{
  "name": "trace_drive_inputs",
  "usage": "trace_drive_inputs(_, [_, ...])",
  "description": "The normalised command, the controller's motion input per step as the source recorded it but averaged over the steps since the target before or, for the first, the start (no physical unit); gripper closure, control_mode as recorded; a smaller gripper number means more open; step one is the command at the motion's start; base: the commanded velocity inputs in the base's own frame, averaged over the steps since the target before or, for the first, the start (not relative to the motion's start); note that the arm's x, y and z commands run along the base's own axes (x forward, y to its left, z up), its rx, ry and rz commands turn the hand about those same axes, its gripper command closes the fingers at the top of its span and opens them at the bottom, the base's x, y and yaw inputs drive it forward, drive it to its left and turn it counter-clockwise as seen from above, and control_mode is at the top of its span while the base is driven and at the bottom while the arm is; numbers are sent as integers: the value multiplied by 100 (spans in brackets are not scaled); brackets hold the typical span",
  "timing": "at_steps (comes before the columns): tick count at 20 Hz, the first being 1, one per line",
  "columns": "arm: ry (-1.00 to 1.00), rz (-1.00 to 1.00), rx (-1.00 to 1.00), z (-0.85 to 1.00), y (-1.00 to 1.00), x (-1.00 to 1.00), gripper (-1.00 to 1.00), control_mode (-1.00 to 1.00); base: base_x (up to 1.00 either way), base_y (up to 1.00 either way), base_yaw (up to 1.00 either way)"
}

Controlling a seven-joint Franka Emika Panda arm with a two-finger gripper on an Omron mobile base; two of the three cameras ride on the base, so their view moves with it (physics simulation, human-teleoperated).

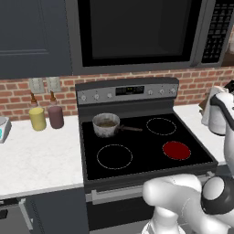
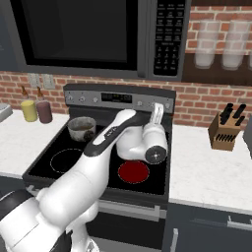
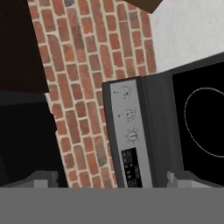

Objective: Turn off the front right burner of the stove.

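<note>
The stove [image 1: 137, 137] is a black glass-top range with a grey back panel [image 1: 128, 93]. Its front right burner [image 1: 176, 150] glows solid red and also shows under my forearm [image 2: 134, 171]. The other three rings are dark with thin white outlines. My gripper [image 2: 158, 110] hovers above the right rear of the cooktop, close to the right end of the back panel. In the hand view the gripper [image 3: 109, 179] is open, its fingertips [image 3: 43, 178] wide apart with nothing between them, facing three small round knobs [image 3: 129, 114] and the display [image 3: 130, 168].
A small saucepan [image 1: 106, 124] with a dark handle sits on the rear left ring. The black microwave [image 1: 137, 32] hangs above the stove. A yellow bottle [image 1: 37, 118] and a maroon one [image 1: 55, 115] stand on the left counter, a knife block [image 2: 224, 130] on the right.
</note>
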Motion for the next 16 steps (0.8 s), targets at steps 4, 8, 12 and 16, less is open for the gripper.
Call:
trace_drive_inputs(4, [0, 0, 0, -2, 0, 55, -100, -100, 0, 0, 0])
trace_drive_inputs(8, [0, 0, 1, -5, 0, 62, -100, -100, 0, 0, 0])
trace_drive_inputs(12, [0, 0, 1, -12, 0, 63, -100, -100, 0, 0, 0])
trace_drive_inputs(16, [0, 0, 0, -24, 0, 42, -100, -100, 0, 0, 0])
